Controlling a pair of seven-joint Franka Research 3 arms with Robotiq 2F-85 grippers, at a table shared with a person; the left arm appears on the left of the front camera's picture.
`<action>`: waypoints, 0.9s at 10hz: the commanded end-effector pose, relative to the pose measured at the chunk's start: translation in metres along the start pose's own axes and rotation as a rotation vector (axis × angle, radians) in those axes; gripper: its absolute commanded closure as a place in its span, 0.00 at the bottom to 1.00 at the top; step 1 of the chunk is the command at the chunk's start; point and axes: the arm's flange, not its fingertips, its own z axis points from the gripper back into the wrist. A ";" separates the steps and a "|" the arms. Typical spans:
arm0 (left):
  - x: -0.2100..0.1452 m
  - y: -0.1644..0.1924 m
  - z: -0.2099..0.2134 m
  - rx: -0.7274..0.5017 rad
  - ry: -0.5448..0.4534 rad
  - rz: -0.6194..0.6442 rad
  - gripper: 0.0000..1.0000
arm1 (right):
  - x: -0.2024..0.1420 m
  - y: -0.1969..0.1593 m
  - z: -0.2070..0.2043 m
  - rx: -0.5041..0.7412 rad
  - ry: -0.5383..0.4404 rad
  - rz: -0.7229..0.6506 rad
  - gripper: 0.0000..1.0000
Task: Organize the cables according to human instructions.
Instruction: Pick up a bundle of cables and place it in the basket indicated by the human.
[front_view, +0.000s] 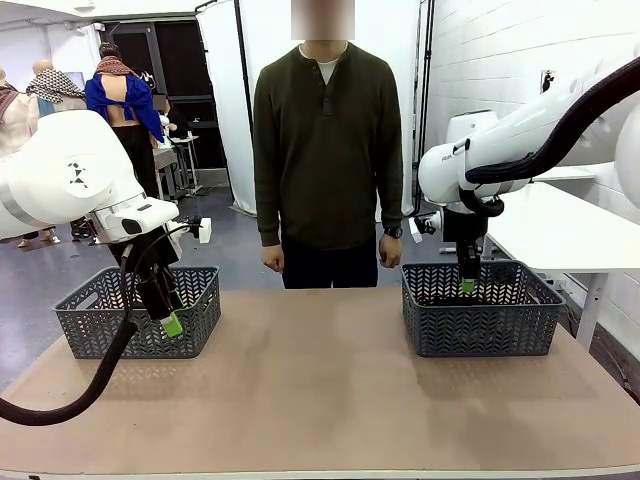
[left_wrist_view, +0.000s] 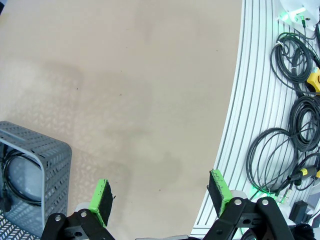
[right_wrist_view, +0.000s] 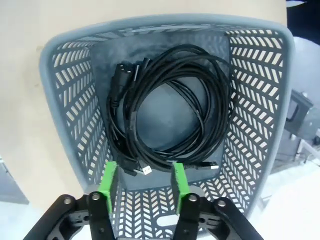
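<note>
Black cables (right_wrist_view: 170, 110) lie coiled as overlapping loops on the floor of the right grey basket (right_wrist_view: 75, 100), plugs at the upper left. My right gripper (right_wrist_view: 144, 179) hangs just above them inside the basket (front_view: 480, 320), jaws apart with nothing between the green pads (right_wrist_view: 109, 177). One more black cable (left_wrist_view: 5, 190) lies in the left grey basket (left_wrist_view: 50, 165). My left gripper (left_wrist_view: 160, 197) is open and empty over bare table, in front of the left basket (front_view: 110, 320). The human (front_view: 325, 150) stands at the far side, arms hanging down.
The brown tabletop (front_view: 310, 390) between the baskets is bare. Beyond the table edge in the left wrist view, other dark cords with yellow plugs (left_wrist_view: 300, 120) lie on a ribbed white surface. A white table (front_view: 580, 235) stands at the right.
</note>
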 end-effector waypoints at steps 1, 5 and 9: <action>0.000 0.000 0.000 0.009 -0.005 0.002 0.00 | -0.001 -0.008 0.006 -0.015 -0.015 0.001 0.00; 0.000 0.000 0.000 0.009 -0.005 0.002 0.00 | -0.006 -0.008 0.021 -0.008 -0.023 -0.004 0.00; 0.000 0.000 0.000 0.009 -0.005 0.002 0.00 | -0.004 -0.006 0.019 -0.010 -0.006 -0.012 0.00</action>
